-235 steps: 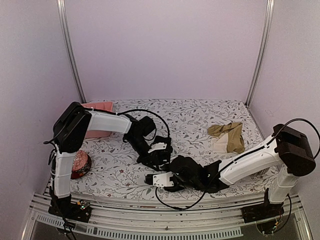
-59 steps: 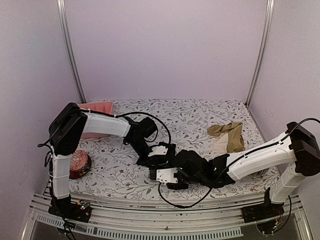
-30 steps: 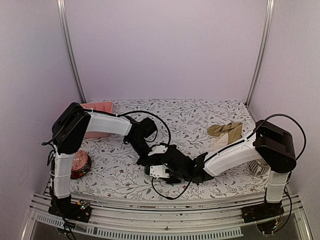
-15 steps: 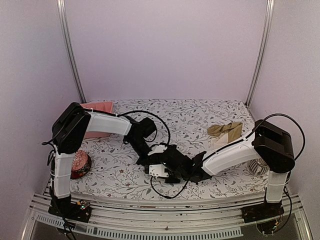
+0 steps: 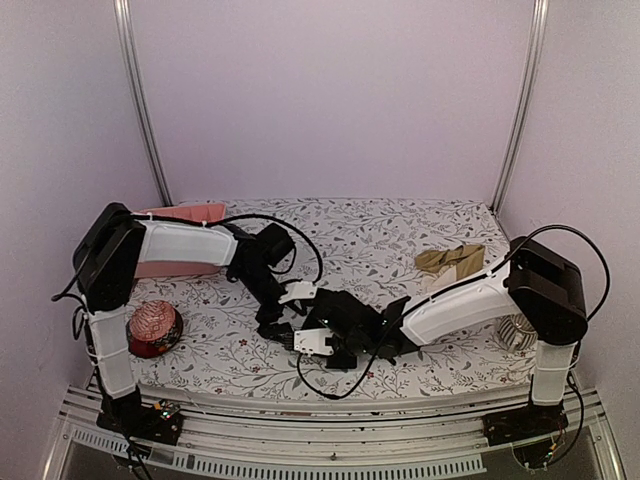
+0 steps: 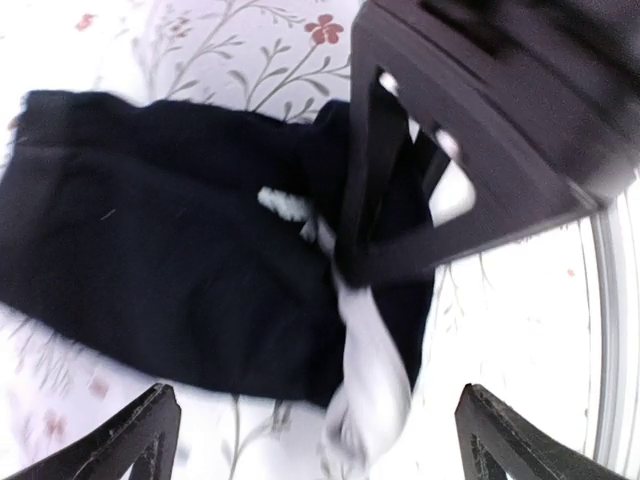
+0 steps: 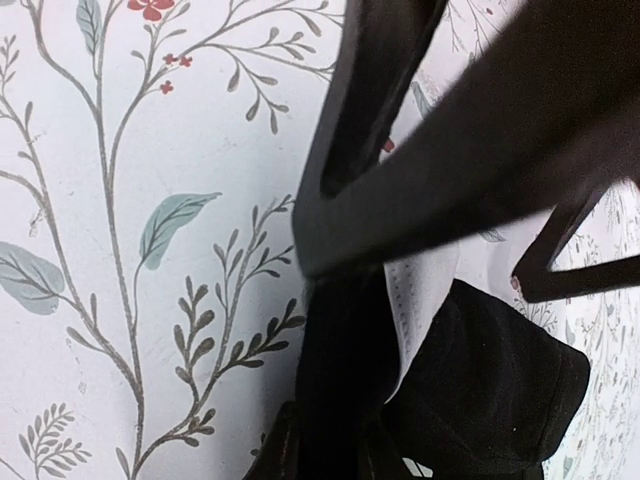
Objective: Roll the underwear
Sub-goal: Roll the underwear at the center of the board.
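The black underwear [image 5: 342, 308] lies bunched near the table's front middle. In the left wrist view the black underwear [image 6: 150, 240] is spread flat with its white trim [image 6: 375, 350] hanging toward me. My right gripper [image 5: 318, 338] is shut on one edge of it. The right wrist view shows black cloth [image 7: 500, 400] and white trim [image 7: 415, 300] pinched at the right gripper [image 7: 330, 450]. My left gripper [image 5: 278, 322] stands wide open just left of the cloth, holding nothing, and its tips frame the right gripper. The tan underwear [image 5: 455, 268] lies crumpled at the back right.
A red bowl [image 5: 150, 328] sits by the left arm's base, and a pink tray [image 5: 190, 213] lies at the back left corner. A small white object [image 5: 515, 335] rests beside the right arm's base. The flowered table cover [image 5: 380, 230] runs between side walls.
My left gripper has opened, let go of the black underwear and drawn back to the left. The right gripper has closed on the cloth's edge.
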`<state>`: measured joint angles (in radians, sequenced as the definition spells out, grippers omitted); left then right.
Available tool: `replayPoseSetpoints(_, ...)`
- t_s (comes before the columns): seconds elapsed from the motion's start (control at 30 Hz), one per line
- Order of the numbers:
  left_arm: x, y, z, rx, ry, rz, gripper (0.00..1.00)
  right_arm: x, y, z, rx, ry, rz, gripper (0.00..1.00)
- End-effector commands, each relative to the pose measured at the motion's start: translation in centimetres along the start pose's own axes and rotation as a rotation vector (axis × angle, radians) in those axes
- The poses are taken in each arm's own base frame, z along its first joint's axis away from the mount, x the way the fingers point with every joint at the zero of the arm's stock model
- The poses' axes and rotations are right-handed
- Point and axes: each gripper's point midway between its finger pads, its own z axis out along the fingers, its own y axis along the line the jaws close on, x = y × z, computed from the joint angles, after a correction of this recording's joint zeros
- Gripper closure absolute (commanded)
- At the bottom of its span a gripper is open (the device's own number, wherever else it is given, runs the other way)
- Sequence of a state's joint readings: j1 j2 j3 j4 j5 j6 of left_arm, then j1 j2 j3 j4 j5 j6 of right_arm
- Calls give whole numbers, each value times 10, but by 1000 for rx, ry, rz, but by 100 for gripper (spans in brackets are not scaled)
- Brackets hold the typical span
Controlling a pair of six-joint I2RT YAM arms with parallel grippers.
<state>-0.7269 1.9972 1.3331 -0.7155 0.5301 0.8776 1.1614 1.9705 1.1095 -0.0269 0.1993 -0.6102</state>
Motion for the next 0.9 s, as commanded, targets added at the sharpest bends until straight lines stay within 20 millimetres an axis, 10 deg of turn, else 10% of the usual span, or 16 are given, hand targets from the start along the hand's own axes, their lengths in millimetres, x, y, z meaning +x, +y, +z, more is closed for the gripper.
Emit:
replayPoseSetpoints(0.0, -1, -16, -26, -57, -22, 39, 2, 25, -12, 2, -36, 64, 161, 97)
replayPoseSetpoints(0.5, -5, -15, -85, -586, -321, 253, 2, 23, -3, -13, -420, -13, 467, 97)
replayPoseSetpoints(0.87, -8, -37, -65, -816, -290, 416, 3, 14, 19, -31, -725, -128, 578, 97)
